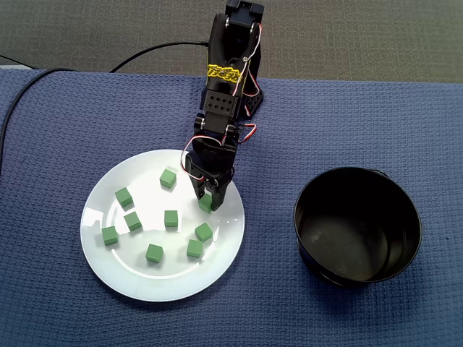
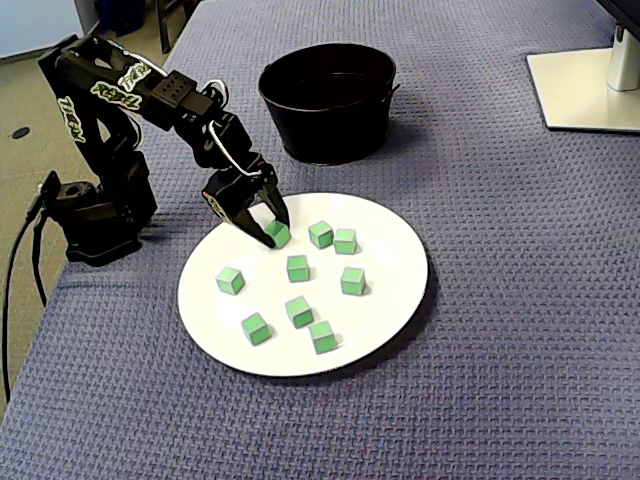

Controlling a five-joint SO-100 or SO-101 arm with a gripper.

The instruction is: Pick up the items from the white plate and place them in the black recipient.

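Several small green cubes lie on a round white plate. My black gripper reaches down over the plate's right-hand side in a fixed view. Its jaws are closed against one green cube, which rests on the plate. That cube sits against both fingers. The rest of the cubes, such as one at the plate's middle, lie apart from the gripper. The black recipient, a round empty pot, stands beside the plate.
A blue woven cloth covers the table. The arm's base stands close behind the plate, with cables running off the cloth. A white monitor stand sits at a far corner.
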